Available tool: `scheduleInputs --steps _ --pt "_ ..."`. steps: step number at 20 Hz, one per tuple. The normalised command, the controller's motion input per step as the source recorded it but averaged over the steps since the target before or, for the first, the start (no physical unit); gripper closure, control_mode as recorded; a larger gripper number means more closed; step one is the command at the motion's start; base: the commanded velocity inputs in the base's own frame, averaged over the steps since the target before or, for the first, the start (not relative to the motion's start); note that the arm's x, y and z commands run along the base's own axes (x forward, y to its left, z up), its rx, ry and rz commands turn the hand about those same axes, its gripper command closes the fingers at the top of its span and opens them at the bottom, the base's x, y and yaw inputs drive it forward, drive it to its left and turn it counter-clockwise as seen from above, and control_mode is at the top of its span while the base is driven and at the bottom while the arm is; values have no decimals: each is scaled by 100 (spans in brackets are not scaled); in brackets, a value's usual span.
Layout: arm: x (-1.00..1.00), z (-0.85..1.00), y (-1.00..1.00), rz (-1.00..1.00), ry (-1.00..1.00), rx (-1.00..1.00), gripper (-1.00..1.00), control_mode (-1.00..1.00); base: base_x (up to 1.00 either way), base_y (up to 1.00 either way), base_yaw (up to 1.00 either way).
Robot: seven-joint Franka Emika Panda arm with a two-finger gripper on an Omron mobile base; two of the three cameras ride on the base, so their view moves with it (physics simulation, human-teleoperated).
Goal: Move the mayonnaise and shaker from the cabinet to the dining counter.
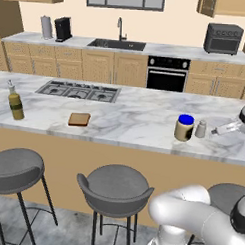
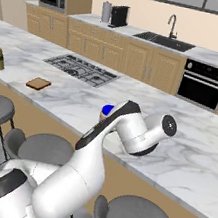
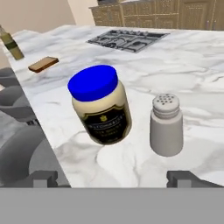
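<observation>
gripper (image 3: 113, 178) wide open, holds nothing | mayonnaise (image 3: 100, 105) & shaker (image 3: 166, 124) upright on dining counter (image 3: 183, 65)

On the dining counter (image 1: 129, 117) stand one mayonnaise (image 3: 99, 105) jar, one shaker (image 3: 166, 125), one olive-green bottle (image 1: 15, 103) at the far left, and one brown slice of bread (image 1: 79, 119). Three round grey stools (image 1: 115, 188) line its near side. The far wall counter (image 1: 162, 49) carries one sink (image 1: 116, 44), one toaster oven (image 1: 223, 38), one coffee machine (image 1: 62, 29) and one paper-towel roll (image 1: 46, 27).
</observation>
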Motion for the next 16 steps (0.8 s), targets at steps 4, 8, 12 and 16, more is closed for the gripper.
scheduleInputs --steps 4,8,12,16 --pt "-37 22 40 -2 1 -12 -100 -100 0 0 0" --pt "-40 26 31 0 3 -11 -100 -100 0 0 0" --pt "-48 21 30 -13 5 -1 -100 -100 0 0 0" --pt "-44 18 36 -19 0 -4 -100 -100 0 0 0"
